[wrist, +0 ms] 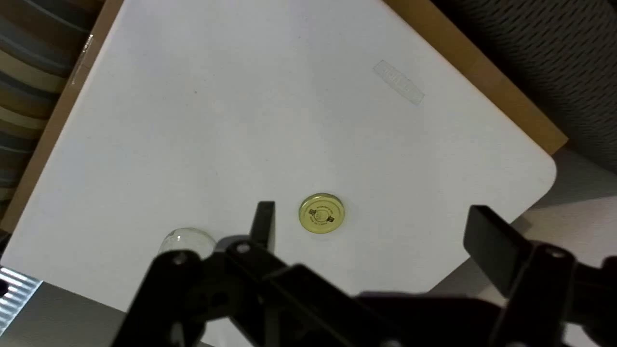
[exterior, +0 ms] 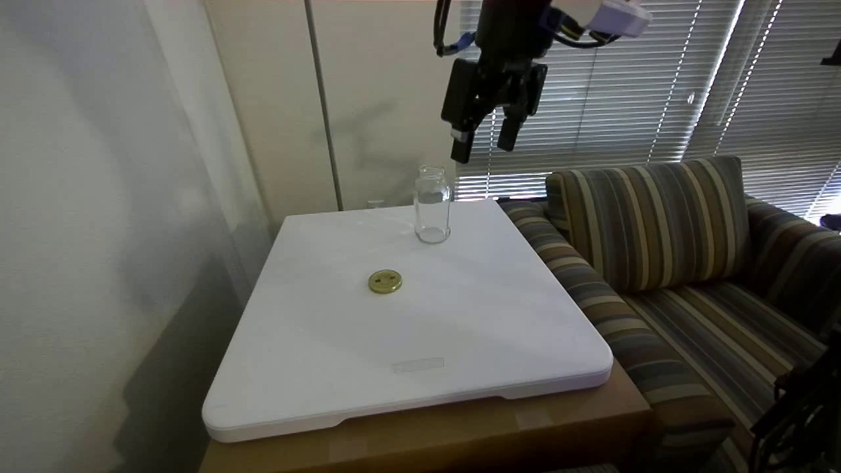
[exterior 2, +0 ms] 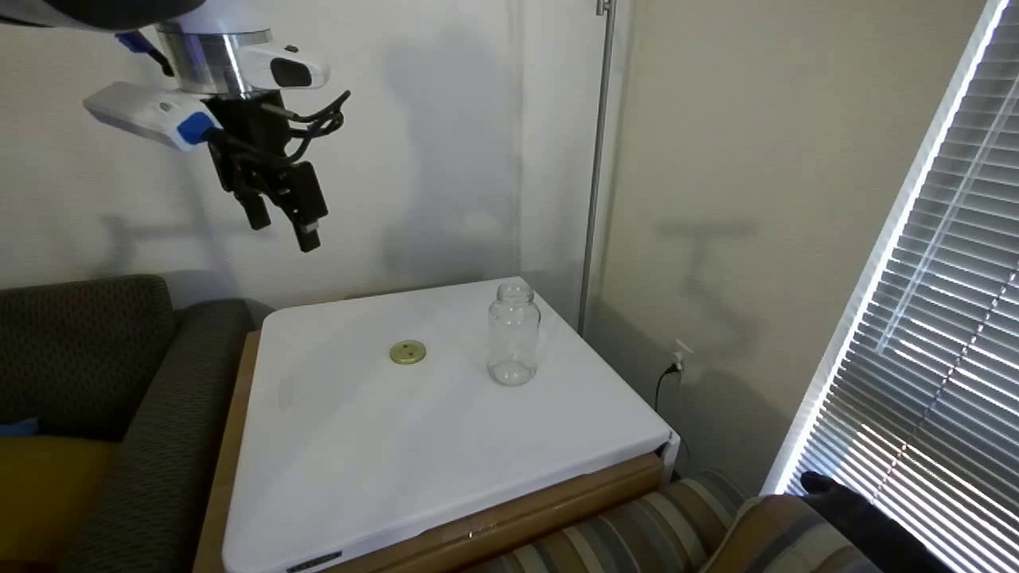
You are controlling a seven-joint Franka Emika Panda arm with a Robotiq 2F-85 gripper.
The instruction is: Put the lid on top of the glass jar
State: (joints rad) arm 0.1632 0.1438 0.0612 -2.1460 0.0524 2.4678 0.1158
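Note:
The lid [exterior: 385, 281], a flat gold-olive disc [exterior 2: 407, 352], lies flat on the white board in both exterior views. Upright on the same board stands the clear glass jar [exterior: 432, 210], its mouth uncovered [exterior 2: 513, 338]; lid and jar are apart. My gripper [exterior: 484, 148] hangs high above the board, touching nothing, its fingers spread wide [exterior 2: 284, 231]. In the wrist view the lid [wrist: 321, 213] shows far below, between the open fingertips of the gripper [wrist: 371, 212] and closer to the left one. The jar [wrist: 188, 239] is partly hidden there behind the left finger.
The white board [exterior: 315, 355] rests on a brown cardboard box [exterior: 427, 433]. A striped armchair [exterior: 650, 223] stands against one side of it, and a dark sofa [exterior 2: 183, 398] along another. Walls and a metal pole [exterior 2: 601, 167] rise close to the board.

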